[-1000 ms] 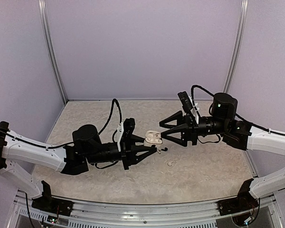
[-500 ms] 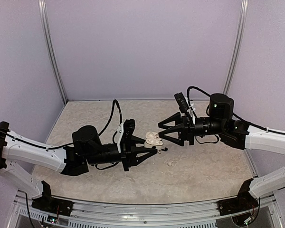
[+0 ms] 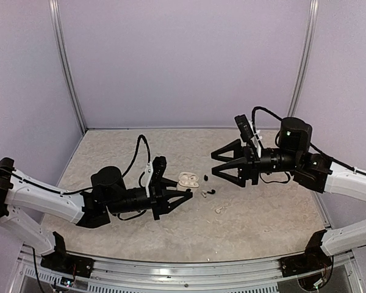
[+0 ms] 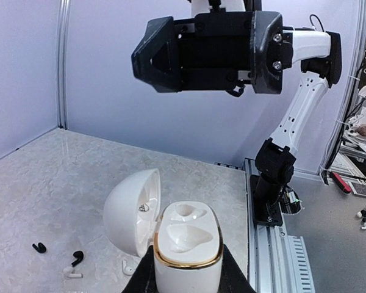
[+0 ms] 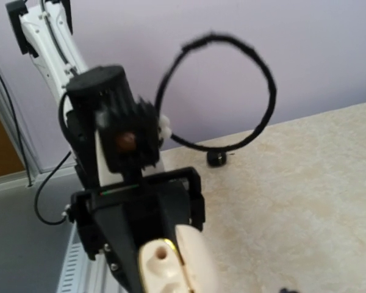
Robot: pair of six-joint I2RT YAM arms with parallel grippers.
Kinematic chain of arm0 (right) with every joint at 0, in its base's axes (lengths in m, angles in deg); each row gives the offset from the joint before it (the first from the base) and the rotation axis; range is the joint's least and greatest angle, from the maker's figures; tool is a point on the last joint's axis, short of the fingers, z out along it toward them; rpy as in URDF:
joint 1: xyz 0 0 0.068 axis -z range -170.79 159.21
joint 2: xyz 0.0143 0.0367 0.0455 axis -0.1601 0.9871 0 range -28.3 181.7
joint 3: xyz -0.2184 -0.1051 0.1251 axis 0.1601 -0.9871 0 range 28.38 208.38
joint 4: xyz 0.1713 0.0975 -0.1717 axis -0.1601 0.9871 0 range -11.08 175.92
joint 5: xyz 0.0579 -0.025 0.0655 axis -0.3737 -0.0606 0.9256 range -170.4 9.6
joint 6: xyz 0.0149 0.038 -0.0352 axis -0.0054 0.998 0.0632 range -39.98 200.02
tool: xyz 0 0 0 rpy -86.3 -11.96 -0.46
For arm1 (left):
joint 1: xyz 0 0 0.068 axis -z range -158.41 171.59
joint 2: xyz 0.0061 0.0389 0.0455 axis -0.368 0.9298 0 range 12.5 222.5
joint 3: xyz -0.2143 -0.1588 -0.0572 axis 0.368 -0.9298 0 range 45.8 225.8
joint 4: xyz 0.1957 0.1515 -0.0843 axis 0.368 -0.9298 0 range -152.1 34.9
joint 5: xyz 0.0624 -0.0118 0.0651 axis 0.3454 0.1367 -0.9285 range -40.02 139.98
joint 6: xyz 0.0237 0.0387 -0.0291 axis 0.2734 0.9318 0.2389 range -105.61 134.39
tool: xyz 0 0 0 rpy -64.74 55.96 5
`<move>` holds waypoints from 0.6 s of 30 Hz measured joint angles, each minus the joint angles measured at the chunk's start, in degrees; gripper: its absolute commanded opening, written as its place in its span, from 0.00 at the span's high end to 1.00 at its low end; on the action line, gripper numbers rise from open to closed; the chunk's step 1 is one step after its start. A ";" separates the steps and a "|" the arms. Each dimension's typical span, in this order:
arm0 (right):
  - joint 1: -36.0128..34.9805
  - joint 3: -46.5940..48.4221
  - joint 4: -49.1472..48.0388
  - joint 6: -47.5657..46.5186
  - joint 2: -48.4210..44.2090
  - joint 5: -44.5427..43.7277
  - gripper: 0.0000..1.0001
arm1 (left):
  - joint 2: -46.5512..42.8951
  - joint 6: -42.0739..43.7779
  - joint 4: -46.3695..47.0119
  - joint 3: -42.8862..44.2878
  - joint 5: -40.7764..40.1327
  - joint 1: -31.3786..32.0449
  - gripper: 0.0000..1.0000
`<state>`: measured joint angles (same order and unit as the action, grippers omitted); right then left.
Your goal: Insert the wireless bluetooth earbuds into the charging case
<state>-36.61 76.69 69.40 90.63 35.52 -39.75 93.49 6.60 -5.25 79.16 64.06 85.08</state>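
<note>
Surface: beige marbled table top [image 3: 262, 226], enclosed by plain lilac walls [image 3: 183, 61] with aluminium corner uprights [image 3: 67, 67]; a metal rail [image 3: 189, 268] runs along the near edge.

Clearance: walls behind and to both sides of the arms.

Left gripper [image 3: 183, 188]: fingers clamped on the glossy white, gold-rimmed charging case [image 4: 187, 244], held upright above mid-table, lid hinged open, two moulded wells showing.

Right gripper [image 3: 210, 166]: fingers spread wide, facing the case, apart from it.

Two glossy black earbuds [image 3: 211, 191] and two white earbuds [image 3: 219, 210] lie loose on the table between the grippers.
</note>
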 measured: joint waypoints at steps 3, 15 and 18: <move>1.55 0.02 2.95 -1.95 -1.88 -1.44 0.37 | -0.90 -0.66 0.02 -1.86 -1.11 -0.48 0.92; 5.14 2.43 15.76 -6.97 11.45 -11.26 0.46 | -7.82 -2.43 0.46 -7.72 -7.19 -1.53 0.92; 5.14 4.94 17.59 -7.98 17.99 -12.52 0.49 | -8.61 -2.73 0.26 -8.09 -9.09 -1.81 0.92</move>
<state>-31.47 81.63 87.00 82.65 53.50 -52.28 84.88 3.87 -4.99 71.07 54.97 83.26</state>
